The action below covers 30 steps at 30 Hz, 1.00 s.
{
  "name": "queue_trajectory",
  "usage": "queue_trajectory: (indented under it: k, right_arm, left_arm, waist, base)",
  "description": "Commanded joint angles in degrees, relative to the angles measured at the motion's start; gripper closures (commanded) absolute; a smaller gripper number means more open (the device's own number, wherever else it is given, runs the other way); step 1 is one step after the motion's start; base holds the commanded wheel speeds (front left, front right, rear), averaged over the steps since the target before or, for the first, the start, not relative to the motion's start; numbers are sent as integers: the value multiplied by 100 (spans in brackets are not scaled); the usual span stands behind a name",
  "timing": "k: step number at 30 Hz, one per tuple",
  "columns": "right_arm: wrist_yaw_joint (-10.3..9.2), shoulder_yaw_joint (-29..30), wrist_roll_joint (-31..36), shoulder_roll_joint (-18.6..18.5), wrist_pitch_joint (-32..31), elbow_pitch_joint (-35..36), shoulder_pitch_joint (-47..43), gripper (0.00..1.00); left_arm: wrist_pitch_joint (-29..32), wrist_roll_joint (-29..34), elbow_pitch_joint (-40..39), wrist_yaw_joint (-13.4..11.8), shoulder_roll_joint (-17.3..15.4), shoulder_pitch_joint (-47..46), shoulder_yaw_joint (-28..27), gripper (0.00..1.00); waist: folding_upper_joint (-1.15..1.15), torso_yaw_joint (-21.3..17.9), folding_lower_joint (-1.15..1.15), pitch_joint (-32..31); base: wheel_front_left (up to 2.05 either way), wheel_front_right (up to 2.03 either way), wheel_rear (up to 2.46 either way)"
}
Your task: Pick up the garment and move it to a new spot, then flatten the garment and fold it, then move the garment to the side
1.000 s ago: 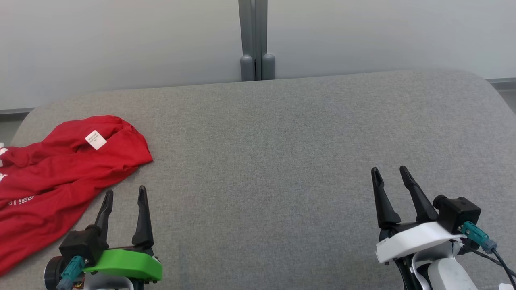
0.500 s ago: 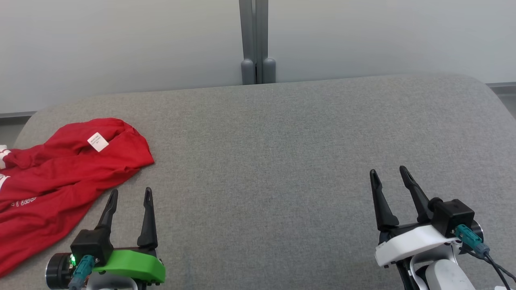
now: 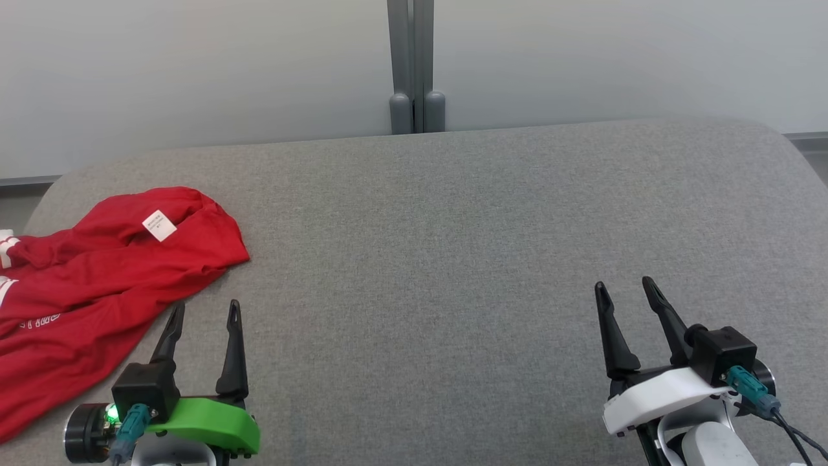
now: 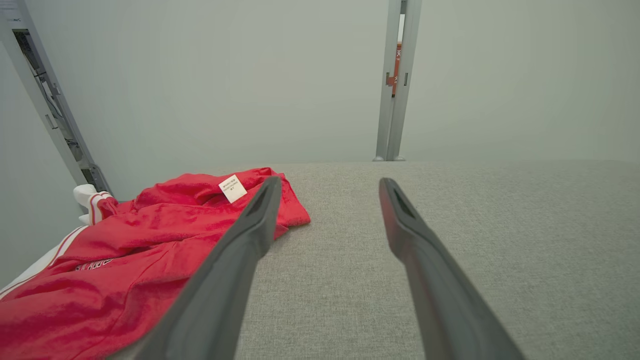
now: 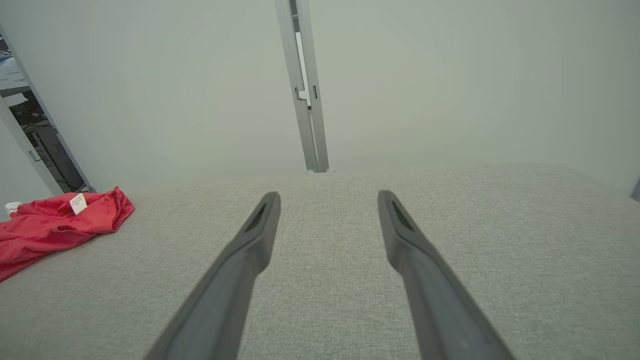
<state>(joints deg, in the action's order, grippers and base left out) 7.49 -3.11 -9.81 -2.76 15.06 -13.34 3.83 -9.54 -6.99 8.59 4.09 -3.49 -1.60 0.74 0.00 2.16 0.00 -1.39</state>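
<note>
Our left pincer (image 3: pixel 206 306) sits at the lower left of the head view, fingers spread wide and empty, its tips just beside the near edge of the garment (image 3: pixel 97 285). The garment lies crumpled at the left edge of the grey table (image 3: pixel 453 259) with a white label (image 3: pixel 159 225) facing up, and we judge the pincer is poised there for the first pick-up. Our right pincer (image 3: pixel 623 283), equally wide and empty, hovers at the lower right, well apart from the cloth, likely because the left arm is nearer.
</note>
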Motion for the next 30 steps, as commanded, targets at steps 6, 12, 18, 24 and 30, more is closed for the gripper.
queue_trajectory:
  k: [6, 12, 18, 24, 30]
  right_arm:
    - [0, -9, -57, -22, 18, -42, 69, 0]
    - [0, -15, -81, -22, 18, -56, 67, 0]
    - [0, -30, -97, -22, 18, -50, 61, 0]
    - [0, -63, -137, -22, 18, -71, 54, 0]
    - [0, -138, -185, -19, 18, -53, 7, 0]
  left_arm:
    - [20, -83, 30, -53, -78, 87, -26, 0]
    - [22, -106, 15, -85, -92, 90, 2, 0]
    - [29, -142, -7, -115, -108, 114, 19, 0]
    - [2, -193, 36, -127, -168, 95, 8, 0]
    - [-4, -200, 70, -178, -243, 97, -58, 0]
  waist:
    - [0, -8, 0, 7]
    - [0, 7, 0, 6]
    - [0, 32, 0, 11]
    - [0, 164, 0, 16]
    - [0, 502, 0, -2]
  base:
    - [0, 0, 0]
    - [0, 0, 0]
    - [0, 0, 0]
    - [0, 0, 0]
    - [0, 0, 0]
